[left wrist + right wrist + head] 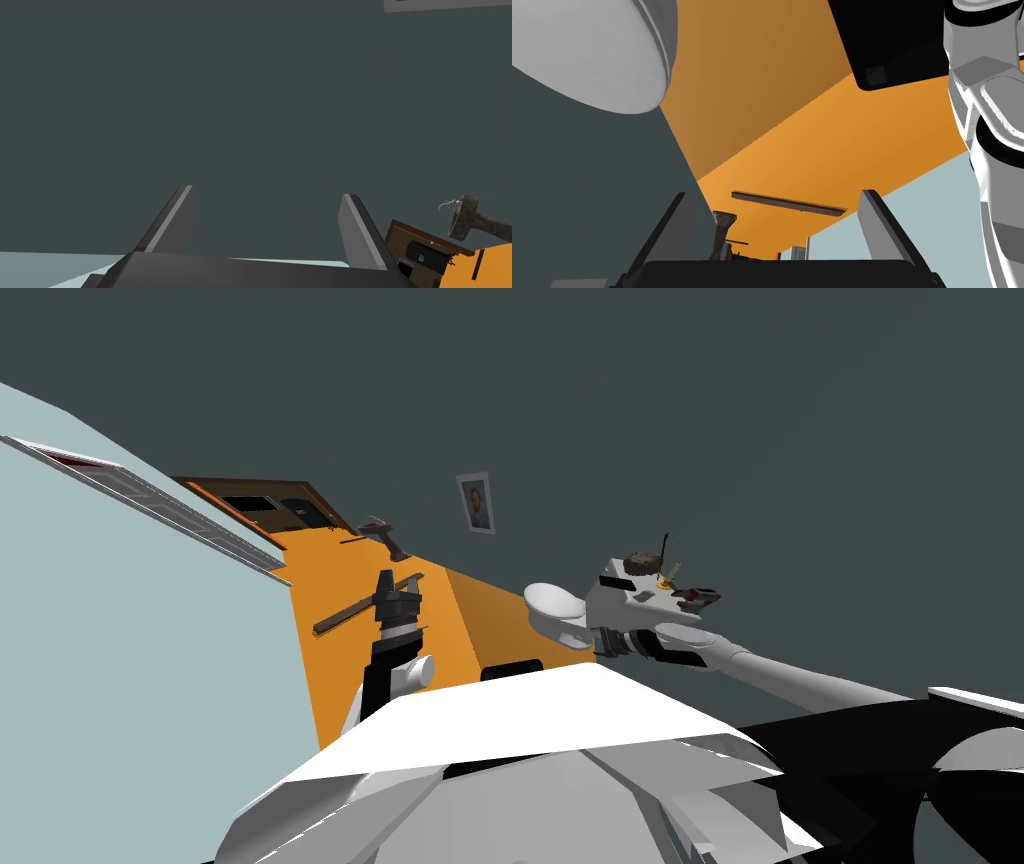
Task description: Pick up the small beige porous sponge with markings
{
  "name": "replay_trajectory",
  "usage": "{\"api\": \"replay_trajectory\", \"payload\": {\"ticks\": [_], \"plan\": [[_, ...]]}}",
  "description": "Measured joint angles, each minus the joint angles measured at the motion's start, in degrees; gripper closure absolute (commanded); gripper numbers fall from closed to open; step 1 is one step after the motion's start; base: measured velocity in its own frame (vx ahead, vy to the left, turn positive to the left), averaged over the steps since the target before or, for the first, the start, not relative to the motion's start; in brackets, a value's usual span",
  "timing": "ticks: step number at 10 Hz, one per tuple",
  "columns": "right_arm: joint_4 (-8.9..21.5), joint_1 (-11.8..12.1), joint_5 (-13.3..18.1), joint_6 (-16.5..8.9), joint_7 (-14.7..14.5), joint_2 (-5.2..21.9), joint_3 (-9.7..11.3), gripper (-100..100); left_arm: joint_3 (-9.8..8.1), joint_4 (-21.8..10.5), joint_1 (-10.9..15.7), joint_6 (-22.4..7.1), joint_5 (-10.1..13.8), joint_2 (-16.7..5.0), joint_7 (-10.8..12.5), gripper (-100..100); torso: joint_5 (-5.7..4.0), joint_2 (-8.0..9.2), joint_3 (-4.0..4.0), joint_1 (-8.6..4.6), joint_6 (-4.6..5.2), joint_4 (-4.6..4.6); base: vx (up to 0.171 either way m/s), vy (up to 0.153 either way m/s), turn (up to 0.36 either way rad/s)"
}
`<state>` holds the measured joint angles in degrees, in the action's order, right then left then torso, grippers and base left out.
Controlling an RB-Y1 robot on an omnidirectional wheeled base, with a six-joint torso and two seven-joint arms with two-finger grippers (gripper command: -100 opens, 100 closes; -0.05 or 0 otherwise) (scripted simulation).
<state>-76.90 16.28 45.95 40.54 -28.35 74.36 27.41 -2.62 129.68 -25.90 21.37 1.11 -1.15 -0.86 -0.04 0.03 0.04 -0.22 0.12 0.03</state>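
— Head view?
— Looks steeply down from above, heavily rolled, onto an orange surface.
— Wrists?
— From behind the left tool, faces a dark grey wall, well back. From behind the right tool, sights low along that orange surface.
— Shared?
— Head and right: a long brown strip; possibly the hammer-like thing too.

- The sponge showed as a small beige block, too small to tell any pores or markings on it.
- It lay flat on a light grey top, just beside a yellow thing.
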Motion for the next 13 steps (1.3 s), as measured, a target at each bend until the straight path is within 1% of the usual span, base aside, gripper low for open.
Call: {"api": "replay_trajectory", "payload": {"ticks": [1, 2, 3, 4, 5, 6, 7, 8, 9, 10, 13], "plan": [[-0.18, 0.08, 0.51, -0.54, 0.01, 0.87, 0.24, -100, 0.00, 0.00, 0.00, 0.00, 0.00, 0.00, 0.00, 0, -0.01, 0.00, 0.00, -0.01, -0.02, 0.00, 0.008, 0.002, -0.032], [-0.77, 0.14, 1.25, -1.10, 0.34, 2.62, 0.57, -100, 0.00, 0.00, 0.00, 0.00, 0.00, 0.00, 0.00, 0, 0.00, 0.00, 0.00, -0.02, -0.01, 0.00, 0.013, 0.002, -0.053], [-1.76, 1.33, 1.73, -1.82, 0.19, 5.01, 0.39, -100, 0.00, 0.00, 0.00, 0.00, 0.00, 0.00, 0.00, 0, 0.00, 0.00, 0.00, -0.01, 0.00, 0.00, 0.017, -0.002, -0.061], [-1.38, 0.89, 3.02, -2.25, 0.04, 6.51, 1.04, -100, 0.00, 0.00, 0.00, 0.00, 0.00, 0.00, 0.00, 0, -0.01, -0.03, -0.02, -0.03, -0.01, -0.01, 0.017, -0.006, -0.056], [-0.03, -0.37, 4.71, -2.18, -0.09, 7.46, 2.05, -100, 0.00, 0.00, 0.00, 0.00, 0.00, 0.00, 0.00, 0, -0.02, -0.04, -0.03, -0.06, -0.01, -0.01, 0.012, -0.004, -0.015], [0.44, -0.27, 5.01, -1.92, -0.49, 8.26, 2.02, -100, 0.00, 0.00, 0.00, 0.00, 0.00, 0.00, 0.00, 0, -0.02, -0.03, -0.02, -0.05, -0.02, -0.01, 0.011, -0.007, -0.027], [-0.39, 0.69, 5.32, -2.37, -0.79, 9.96, 1.87, -100, 0.00, 0.00, 0.00, 0.00, 0.00, 0.00, 0.00, 0, -0.02, -0.01, -0.01, -0.05, -0.01, 0.00, 0.013, -0.010, -0.059], [-0.49, 0.78, 6.22, -2.71, -0.98, 11.46, 2.13, -100, 0.00, 0.00, 0.00, 0.00, 0.00, 0.00, 0.00, 0, -0.02, -0.01, -0.01, -0.06, -0.01, 0.00, 0.017, -0.016, -0.059], [-1.73, 1.61, 6.94, -3.48, -0.84, 13.63, 2.23, -100, 0.00, 0.00, 0.00, 0.00, 0.00, 0.00, 0.00, 0, -0.02, -0.02, -0.01, -0.07, -0.01, -0.01, 0.017, -0.020, -0.048], [-2.27, 2.37, 7.45, -4.04, -1.10, 15.69, 2.18, -100, 0.00, 0.00, 0.00, 0.00, 0.00, 0.00, 0.00, 0, -0.03, -0.03, -0.02, -0.09, -0.01, -0.01, 0.017, -0.024, -0.054], [-2.31, 2.46, 10.01, -4.18, -1.77, 19.83, 2.75, -100, 0.00, 0.00, 0.00, 0.00, 0.00, 0.00, 0.00, 0, -0.05, -0.03, -0.02, -0.11, -0.02, -0.01, 0.016, -0.024, -0.043]]}}
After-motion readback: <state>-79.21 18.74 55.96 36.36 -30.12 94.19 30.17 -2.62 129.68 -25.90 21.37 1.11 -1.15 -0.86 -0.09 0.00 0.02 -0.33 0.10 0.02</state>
